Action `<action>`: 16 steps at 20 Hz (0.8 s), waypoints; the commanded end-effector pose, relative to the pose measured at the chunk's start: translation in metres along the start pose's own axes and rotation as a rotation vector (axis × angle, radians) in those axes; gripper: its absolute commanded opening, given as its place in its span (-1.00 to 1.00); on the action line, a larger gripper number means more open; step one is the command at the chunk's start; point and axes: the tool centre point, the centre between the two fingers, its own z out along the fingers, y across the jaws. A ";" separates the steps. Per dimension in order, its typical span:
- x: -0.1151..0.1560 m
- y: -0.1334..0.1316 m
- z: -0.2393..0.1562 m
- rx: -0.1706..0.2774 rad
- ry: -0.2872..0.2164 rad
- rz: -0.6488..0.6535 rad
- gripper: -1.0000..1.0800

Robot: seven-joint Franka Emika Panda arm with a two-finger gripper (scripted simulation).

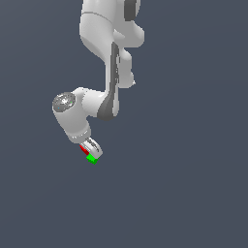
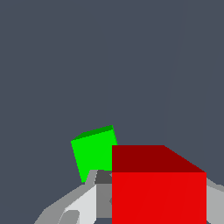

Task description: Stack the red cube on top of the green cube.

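White Panda arm reaching down over a plain grey counter (image 1: 193,193), hand (image 1: 91,150) low at its end, fingers (image 2: 81,203) clamped on the red cube (image 1: 84,149). Green cube (image 1: 92,159) on the counter just beside and below the red cube in the exterior view; contact between the two not discernible. In the wrist view, red cube (image 2: 158,197) large between the fingers, partly overlapping the green cube (image 2: 94,153) behind it.

Red cube (image 2: 158,192) just beside green cube (image 2: 94,151)
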 end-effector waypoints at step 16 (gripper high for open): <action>0.005 -0.034 0.014 -0.001 0.001 0.001 0.92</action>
